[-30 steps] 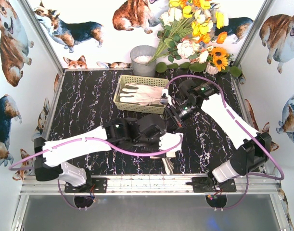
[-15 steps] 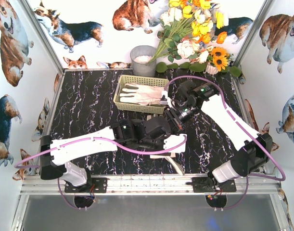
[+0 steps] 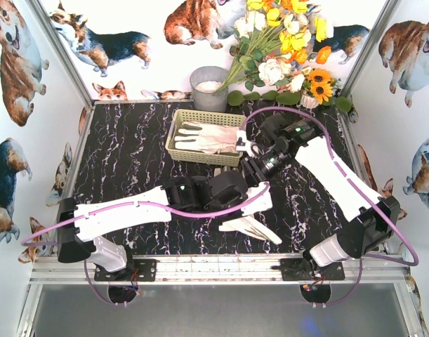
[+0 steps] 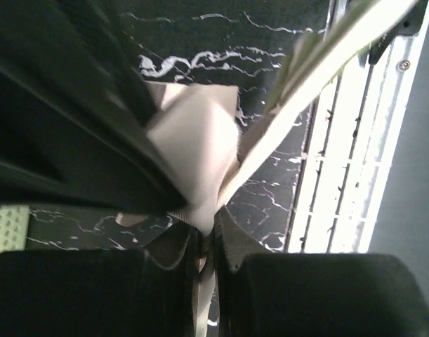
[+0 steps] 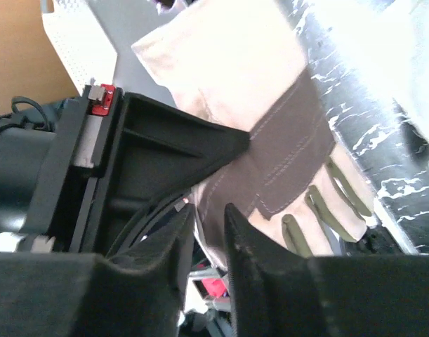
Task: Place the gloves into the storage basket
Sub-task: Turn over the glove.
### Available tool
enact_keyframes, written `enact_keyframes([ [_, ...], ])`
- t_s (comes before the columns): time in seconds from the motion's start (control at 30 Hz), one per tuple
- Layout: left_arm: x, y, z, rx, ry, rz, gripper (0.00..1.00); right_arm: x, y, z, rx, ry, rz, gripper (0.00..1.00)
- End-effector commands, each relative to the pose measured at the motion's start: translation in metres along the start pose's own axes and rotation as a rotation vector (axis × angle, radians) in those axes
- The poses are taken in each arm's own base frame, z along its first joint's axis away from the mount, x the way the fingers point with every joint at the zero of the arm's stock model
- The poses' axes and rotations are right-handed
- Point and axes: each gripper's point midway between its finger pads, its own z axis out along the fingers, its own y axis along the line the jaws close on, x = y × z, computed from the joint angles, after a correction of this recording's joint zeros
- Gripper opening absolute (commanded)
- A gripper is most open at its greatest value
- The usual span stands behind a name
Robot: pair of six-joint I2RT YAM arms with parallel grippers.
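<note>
Plainly the left gripper (image 4: 207,237) is pinched tight on a glove (image 3: 251,226), the fabric caught at the very fingertips while the rest droops near the front edge of the table (image 3: 130,161), well short of the storage basket (image 3: 170,144), where other gloves (image 3: 207,137) already lie. The right gripper (image 5: 208,235) sits just beside the basket's right end, fingers drawn narrow; fabric shows through the gap, yet I cannot tell whether they grip it. To carry well, I judge the left arm should lift until the dangling part clears the rim, skirt the right arm, and release only over the basket's middle
</note>
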Motion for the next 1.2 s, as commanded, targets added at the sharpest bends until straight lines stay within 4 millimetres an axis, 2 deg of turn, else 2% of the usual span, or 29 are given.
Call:
enact_keyframes([
  [0.0, 0.001, -0.005, -0.014, -0.024, -0.046, -0.146, 0.0, -0.033, 0.004, -0.028, 0.099, -0.203, -0.145, 0.35],
  [0.13, -0.003, 0.013, -0.022, -0.09, -0.113, -0.286, 0.0, -0.052, 0.005, -0.049, 0.112, -0.355, -0.138, 0.6],
  [0.2, -0.013, 0.025, -0.027, -0.124, -0.16, -0.363, 0.0, -0.063, 0.005, -0.063, 0.125, -0.447, -0.132, 0.63],
  [0.27, -0.021, 0.034, -0.029, -0.146, -0.197, -0.438, 0.0, -0.075, 0.007, -0.079, 0.151, -0.556, -0.141, 0.75],
  [0.33, -0.023, 0.043, -0.027, -0.174, -0.205, -0.521, 0.0, -0.086, 0.01, -0.099, 0.168, -0.665, -0.143, 0.83],
  [0.43, -0.024, 0.062, -0.027, -0.234, -0.228, -0.704, 0.0, -0.097, 0.017, -0.123, 0.188, -0.781, -0.135, 0.89],
  [0.63, -0.043, 0.106, -0.055, -0.392, -0.407, -1.057, 0.0, -0.101, 0.029, -0.155, 0.252, -0.942, -0.144, 0.91],
  [0.8, -0.063, 0.139, -0.095, -0.503, -0.674, -1.339, 0.0, -0.106, 0.044, -0.165, 0.175, -1.024, -0.09, 0.91],
  [0.83, -0.068, 0.145, -0.105, -0.51, -0.748, -1.379, 0.0, -0.102, 0.051, -0.168, 0.158, -1.055, -0.106, 0.91],
  [0.97, -0.09, 0.162, -0.141, -0.502, -0.973, -1.436, 0.0, -0.108, 0.046, -0.161, 0.088, -1.064, -0.069, 0.91],
  [1.17, -0.108, 0.166, -0.168, -0.465, -1.029, -1.428, 0.0, -0.124, 0.054, -0.152, -0.104, -1.062, -0.028, 0.9],
])
